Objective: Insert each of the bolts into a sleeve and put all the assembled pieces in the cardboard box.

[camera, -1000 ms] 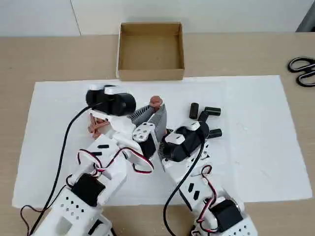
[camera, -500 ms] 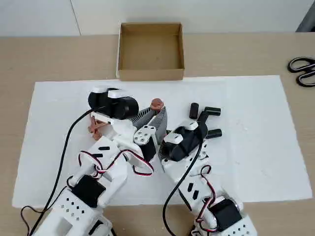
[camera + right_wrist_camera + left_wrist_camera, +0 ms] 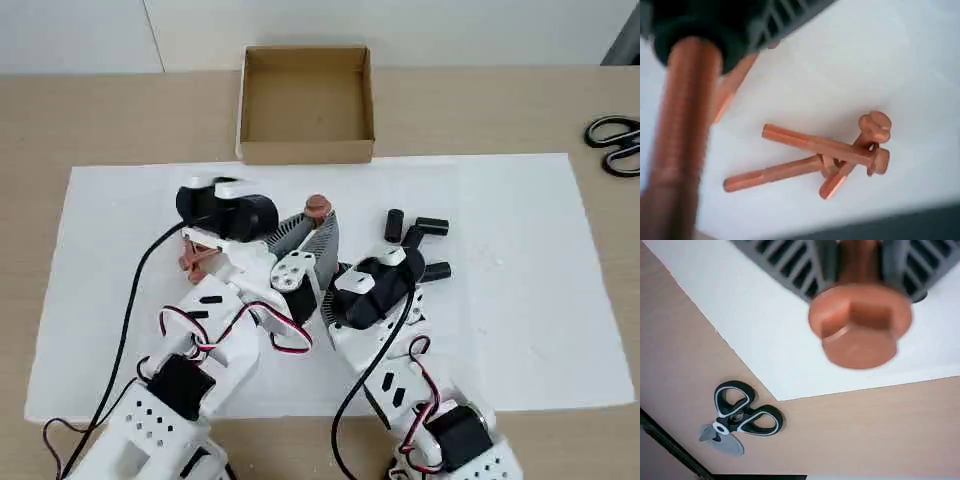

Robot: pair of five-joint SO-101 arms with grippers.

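Gripping a copper-coloured bolt (image 3: 317, 207) lengthwise, the left gripper (image 3: 316, 224) sat near the middle of the white paper sheet (image 3: 520, 290). Its grey ribbed jaws were clenched on the shaft, so that the hexagonal head stuck out past their tips toward the far side. In the left wrist view that head hung above the paper's edge, with the scissors (image 3: 737, 412) lying well beyond it on the bare table (image 3: 850, 425).

The right arm stood just to the right of the left one, its wrist close against the left gripper. In the right wrist view, the right gripper (image 3: 700, 17) grasped a black sleeve (image 3: 732, 50) between its dark jaws. A copper shaft ran through that sleeve toward the camera. This shaft belonged to the bolt in the left gripper.

A pile of bolts (image 3: 195, 258) lay on the paper at the left, partly under the left arm, crossed over one another and touching. Several loose sleeves (image 3: 432, 226) lay on the paper to the right of the grippers, near one another and just beside the right arm.

The cardboard box (image 3: 305, 152) stood at the far edge of the paper with its open side up, beyond both grippers and apart from them. The scissors lay at the far right of the table, off the paper and well apart from everything else.
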